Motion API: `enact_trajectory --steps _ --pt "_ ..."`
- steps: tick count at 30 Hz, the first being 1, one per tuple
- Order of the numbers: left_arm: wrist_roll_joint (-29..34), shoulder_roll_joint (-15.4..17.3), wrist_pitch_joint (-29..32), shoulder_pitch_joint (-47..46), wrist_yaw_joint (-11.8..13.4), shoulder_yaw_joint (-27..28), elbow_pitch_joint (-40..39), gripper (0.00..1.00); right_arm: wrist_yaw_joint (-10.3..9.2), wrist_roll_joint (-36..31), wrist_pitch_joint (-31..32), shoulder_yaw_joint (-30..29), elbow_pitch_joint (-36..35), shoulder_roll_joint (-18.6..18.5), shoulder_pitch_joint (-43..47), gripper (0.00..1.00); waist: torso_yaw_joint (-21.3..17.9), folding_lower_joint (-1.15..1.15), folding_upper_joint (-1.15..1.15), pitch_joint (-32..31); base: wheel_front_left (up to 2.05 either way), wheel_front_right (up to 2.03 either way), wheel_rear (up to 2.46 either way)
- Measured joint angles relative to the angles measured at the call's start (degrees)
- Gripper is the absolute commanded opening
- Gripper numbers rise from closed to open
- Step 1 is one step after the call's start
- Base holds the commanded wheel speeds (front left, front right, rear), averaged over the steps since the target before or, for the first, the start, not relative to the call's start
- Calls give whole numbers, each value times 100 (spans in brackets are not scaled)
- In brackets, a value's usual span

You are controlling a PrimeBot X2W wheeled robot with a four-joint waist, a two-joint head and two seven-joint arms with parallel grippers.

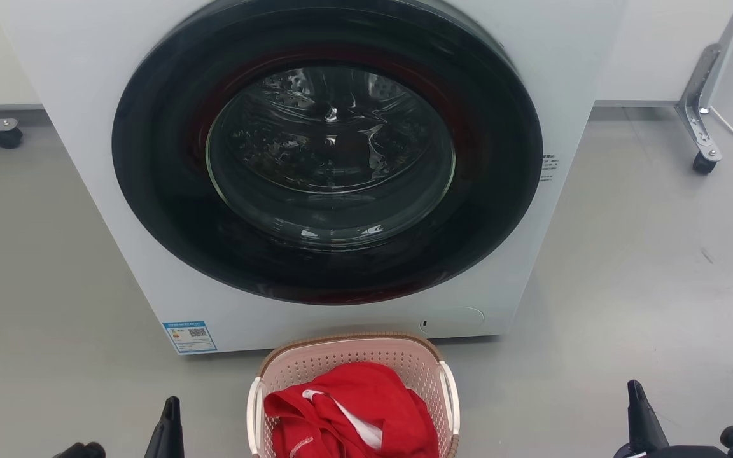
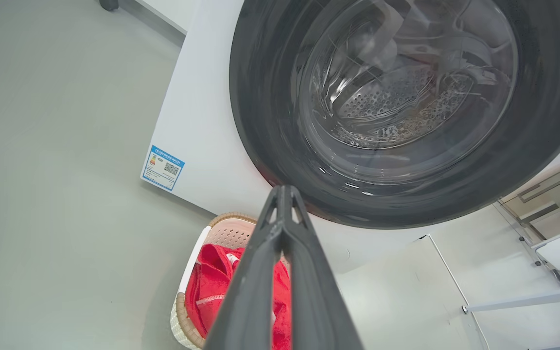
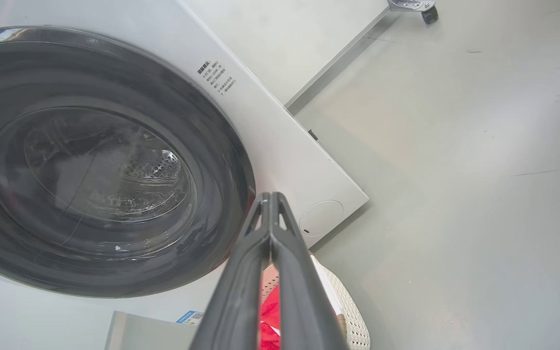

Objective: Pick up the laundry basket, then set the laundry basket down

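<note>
Between the left pincer [image 1: 169,423] and right pincer [image 1: 639,407], both clenched empty, the laundry basket [image 1: 350,338] sits on the floor [image 1: 627,286]: seemingly light, stiff perforated plastic holding a soft red garment [image 1: 354,413], best lifted by its white side handles [image 1: 452,397].

The laundry basket [image 1: 341,361] sits upright and level at the bottom centre of the head view, with the frame's lower edge cutting off its near end. It's pale pink plastic full of little holes, with a brown woven-look rim and a white handle on each side. Red clothing [image 1: 354,413] is piled inside.
</note>
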Motion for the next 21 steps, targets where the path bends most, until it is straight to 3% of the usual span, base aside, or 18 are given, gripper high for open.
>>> enact_trajectory --steps 21 --pt "-1813 -29 442 -328 -301 333 253 0 293 1671 430 -412 278 15 -241 0 -25 0 0 20 0 0 0"
